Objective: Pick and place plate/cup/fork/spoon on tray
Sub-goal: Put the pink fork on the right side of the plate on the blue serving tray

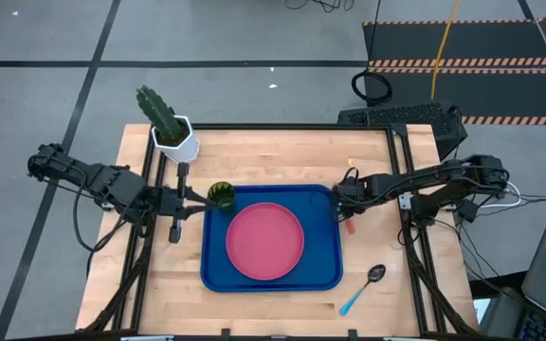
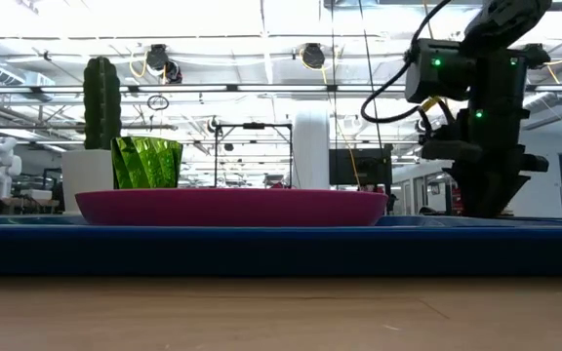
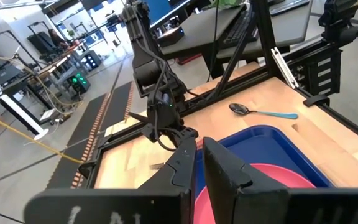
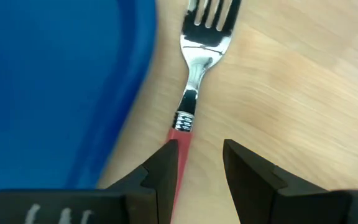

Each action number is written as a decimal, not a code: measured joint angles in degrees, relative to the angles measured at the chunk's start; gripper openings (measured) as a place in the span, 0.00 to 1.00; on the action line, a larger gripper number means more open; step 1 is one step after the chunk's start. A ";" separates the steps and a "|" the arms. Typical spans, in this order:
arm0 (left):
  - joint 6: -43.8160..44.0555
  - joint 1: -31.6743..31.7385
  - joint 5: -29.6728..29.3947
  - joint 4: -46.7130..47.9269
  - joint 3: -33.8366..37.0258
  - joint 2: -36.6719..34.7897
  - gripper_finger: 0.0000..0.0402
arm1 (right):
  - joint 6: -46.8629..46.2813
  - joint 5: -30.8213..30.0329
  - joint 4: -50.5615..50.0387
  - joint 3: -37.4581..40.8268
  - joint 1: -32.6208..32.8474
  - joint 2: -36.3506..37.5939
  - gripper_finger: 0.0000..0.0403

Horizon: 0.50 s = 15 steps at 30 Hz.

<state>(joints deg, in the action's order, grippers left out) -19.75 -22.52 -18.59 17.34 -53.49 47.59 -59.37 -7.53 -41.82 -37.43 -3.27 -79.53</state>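
Note:
The pink-red plate point(image 1: 264, 241) lies flat in the blue tray point(image 1: 218, 277). The green cup point(image 1: 221, 195) stands upright at the tray's far left corner, behind the plate in the low view point(image 2: 147, 162). My left gripper point(image 1: 200, 198) hangs above the tray's left end, empty, its fingers point(image 3: 185, 165) almost together. The fork point(image 1: 350, 225) lies flat on the table just right of the tray's right rim. My right gripper point(image 4: 201, 155) is open, low over the fork's pink handle point(image 4: 181, 134). The spoon point(image 1: 363, 289) lies on the table to the tray's near right. My right gripper comes at the fork from above, its fingers across the handle. The handle point(image 4: 179, 146) runs beside the inner edge of one finger point(image 4: 163, 165). I cannot tell whether it touches.
A white pot with a cactus point(image 1: 173, 137) stands at the table's far left, behind the cup. A dark frame runs along the table's left, far and right edges. Bare wood lies between the tray and the near edge.

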 joint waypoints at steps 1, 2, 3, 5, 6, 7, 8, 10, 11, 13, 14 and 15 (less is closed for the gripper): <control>0.00 0.00 0.00 0.18 0.00 0.00 0.08 | -0.14 0.00 -0.91 0.01 0.00 0.00 0.30; 0.01 0.00 0.00 0.21 0.00 0.01 0.08 | -0.26 0.00 -1.75 0.04 0.00 0.11 0.30; 0.04 0.00 0.00 0.20 0.00 0.02 0.08 | -0.49 0.00 -2.49 0.04 0.00 0.38 0.30; 0.37 0.00 0.00 0.20 0.00 0.00 0.08 | -0.86 0.00 -2.80 0.05 0.00 0.74 0.30; 0.44 0.00 0.02 0.22 0.00 0.02 0.08 | -0.93 0.00 -2.84 0.07 0.00 1.35 0.30; 0.44 0.00 0.01 0.35 0.00 0.00 0.08 | -0.94 0.00 -2.89 0.07 0.00 2.09 0.30; 0.44 0.00 0.00 0.51 0.00 0.02 0.08 | -1.00 -0.06 -2.85 0.06 0.00 2.76 0.30; 0.56 0.00 0.02 0.53 0.00 0.02 0.08 | -1.31 -1.14 -3.98 -0.15 -0.02 4.50 0.30; 0.59 0.00 0.02 0.54 0.00 0.02 0.08 | -1.43 -1.82 -5.45 -0.32 0.00 5.36 0.30; 0.59 0.00 0.02 0.50 0.00 0.00 0.08 | -1.68 -3.85 -6.93 -1.15 -0.02 7.10 0.30; 0.59 0.00 0.02 0.52 0.00 0.01 0.08 | -1.91 -4.70 -6.70 -1.65 -0.04 7.97 0.30; 0.59 0.00 0.02 0.52 0.00 0.02 0.08 | -2.03 -5.45 -6.40 -1.98 -0.04 8.60 0.30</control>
<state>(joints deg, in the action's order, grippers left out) -19.16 -22.52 -18.57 17.86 -53.49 47.62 -61.40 -12.98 -48.22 -39.41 -3.31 -70.93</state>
